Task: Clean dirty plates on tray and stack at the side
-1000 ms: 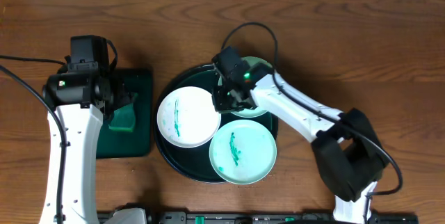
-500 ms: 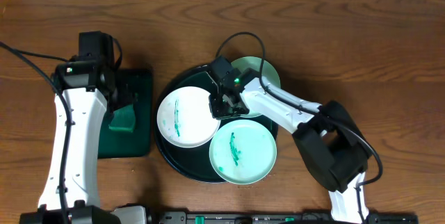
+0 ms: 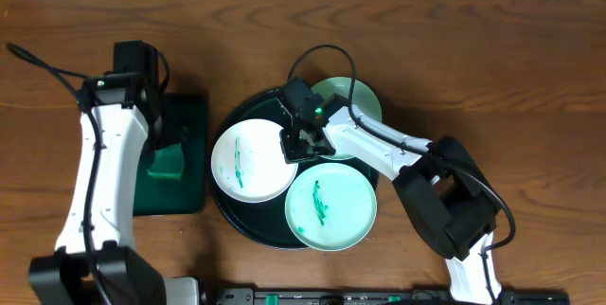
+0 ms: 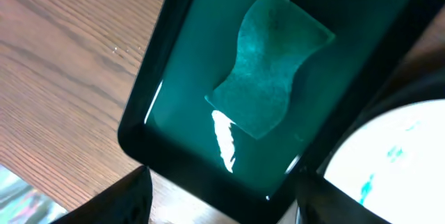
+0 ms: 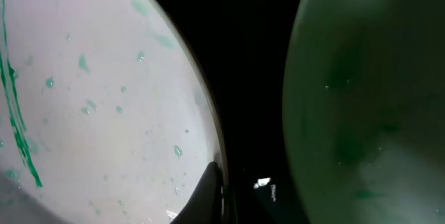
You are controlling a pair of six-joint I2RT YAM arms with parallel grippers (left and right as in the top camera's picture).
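The round dark tray (image 3: 248, 225) holds three plates. A white plate (image 3: 248, 161) with green smears lies at its left. A mint plate (image 3: 331, 208) with a green smear lies at the front. A second mint plate (image 3: 358, 98) lies at the back right, partly under my right arm. My right gripper (image 3: 295, 144) sits at the white plate's right rim. In the right wrist view one finger (image 5: 213, 195) lies on the white plate's (image 5: 90, 99) edge; the other finger is hidden. My left gripper (image 3: 159, 134) is open and empty over a rectangular tray.
A rectangular dark green tray (image 3: 194, 116) stands left of the round tray with a green sponge (image 3: 170, 160) in it. The left wrist view shows the sponge (image 4: 271, 64), my gripper (image 4: 222, 200) and the tray's rim (image 4: 149, 106). Bare wood tabletop (image 3: 492, 78) lies at the right.
My right gripper has moved down to the white plate's rim. The white plate has shifted slightly left. My left arm has moved down a little.
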